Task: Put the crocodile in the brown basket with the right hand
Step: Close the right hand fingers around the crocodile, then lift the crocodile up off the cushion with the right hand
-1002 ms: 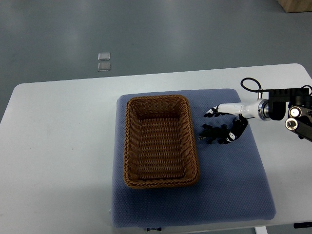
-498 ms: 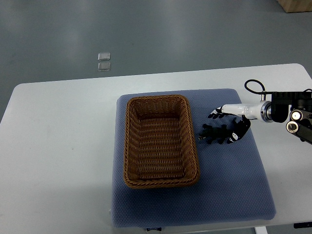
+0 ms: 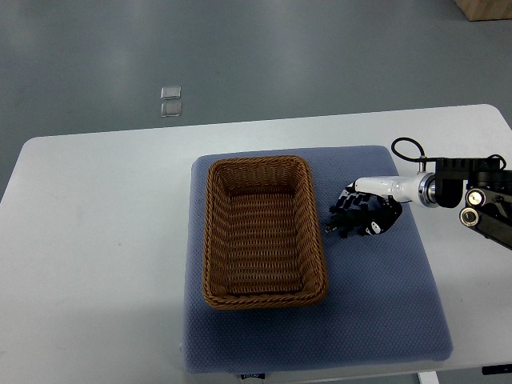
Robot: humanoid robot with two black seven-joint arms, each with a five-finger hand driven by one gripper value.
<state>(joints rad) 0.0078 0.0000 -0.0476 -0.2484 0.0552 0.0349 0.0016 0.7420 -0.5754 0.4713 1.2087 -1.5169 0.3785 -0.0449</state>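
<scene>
The crocodile [image 3: 339, 223], a small dark spiky toy, lies on the blue mat [image 3: 384, 304] just right of the brown wicker basket [image 3: 206, 240]. My right hand [image 3: 366, 214] comes in from the right edge on a white wrist and sits low on the toy. Its black fingers are curled around the toy's right part. The toy still rests on the mat, and most of it shows past the fingers. The basket holds nothing. My left arm does not show.
The mat lies on a white table [image 3: 96, 240]. Two small clear squares [image 3: 170, 102] lie on the grey floor beyond the table. A cardboard box corner [image 3: 484, 8] shows at the top right.
The right hand has dropped and shifted left onto the crocodile. Its thumb and fingers, spread apart before, have closed in around the toy.
</scene>
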